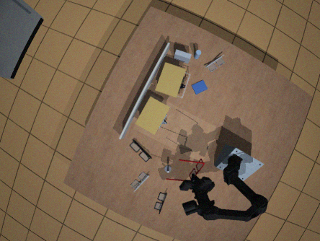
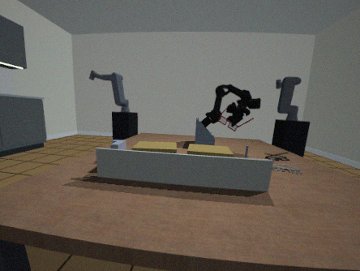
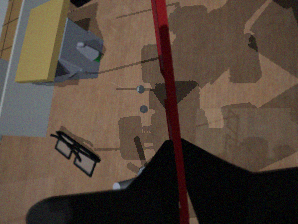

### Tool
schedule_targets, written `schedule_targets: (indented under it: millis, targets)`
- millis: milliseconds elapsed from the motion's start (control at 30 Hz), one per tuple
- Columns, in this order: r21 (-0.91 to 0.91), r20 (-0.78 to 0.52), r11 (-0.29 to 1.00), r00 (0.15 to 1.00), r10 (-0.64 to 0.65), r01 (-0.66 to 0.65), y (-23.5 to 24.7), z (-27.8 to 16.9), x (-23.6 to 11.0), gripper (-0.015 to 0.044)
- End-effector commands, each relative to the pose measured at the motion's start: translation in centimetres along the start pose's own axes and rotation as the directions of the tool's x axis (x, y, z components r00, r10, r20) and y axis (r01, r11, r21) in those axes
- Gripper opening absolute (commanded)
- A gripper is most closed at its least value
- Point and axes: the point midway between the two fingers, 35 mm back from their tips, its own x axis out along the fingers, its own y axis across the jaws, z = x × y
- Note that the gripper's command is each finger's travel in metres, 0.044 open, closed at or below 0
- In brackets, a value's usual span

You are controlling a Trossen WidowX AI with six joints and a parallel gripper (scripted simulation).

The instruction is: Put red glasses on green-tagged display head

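In the top view, your pincer (image 1: 194,177) holds the red glasses (image 1: 191,167) at lower centre, above open counter (image 1: 252,108). Toward the two yellow-topped heads (image 1: 153,115) up-left, a small upright peg (image 1: 168,168) stands close by, black glasses (image 1: 140,151) lie left, and a long grey wall (image 1: 144,91) closes the far side.
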Motion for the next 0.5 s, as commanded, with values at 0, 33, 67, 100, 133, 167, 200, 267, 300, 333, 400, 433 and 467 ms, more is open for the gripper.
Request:
schedule_targets:
  millis: [0,33,67,100,133,167,200,267,300,333,400,433,467]
  targets:
    - [0.109,-0.014,0.993,0.999,0.053,-0.051,-0.3,0.1,-0.9,0.0]
    - [0.135,-0.02,0.989,0.998,0.065,-0.062,-0.4,0.0,-1.1,0.0]
    - [0.161,-0.026,0.984,0.997,0.078,-0.073,-0.4,0.0,-1.3,0.0]
    - [0.187,-0.033,0.979,0.995,0.09,-0.082,-0.5,0.0,-1.6,0.0]
    - [0.214,-0.04,0.973,0.994,0.102,-0.092,-0.5,0.0,-1.8,0.0]
    - [0.24,-0.047,0.966,0.992,0.115,-0.1,-0.5,0.0,-2.0,0.0]
    - [0.267,-0.054,0.958,0.99,0.127,-0.108,-0.6,0.0,-2.3,0.0]
    - [0.321,-0.07,0.939,0.986,0.15,-0.121,-0.6,0.0,-2.7,0.0]
    - [0.348,-0.078,0.929,0.984,0.162,-0.126,-0.7,0.0,-2.9,0.0]
    - [0.375,-0.086,0.918,0.981,0.174,-0.13,-0.7,0.1,-3.1,0.0]
    - [0.428,-0.103,0.894,0.975,0.196,-0.135,-0.8,0.1,-3.6,0.0]
    - [0.455,-0.111,0.88,0.972,0.207,-0.136,-0.8,0.1,-3.8,0.0]
    - [0.481,-0.12,0.866,0.968,0.218,-0.136,-0.8,0.2,-4.0,0.0]
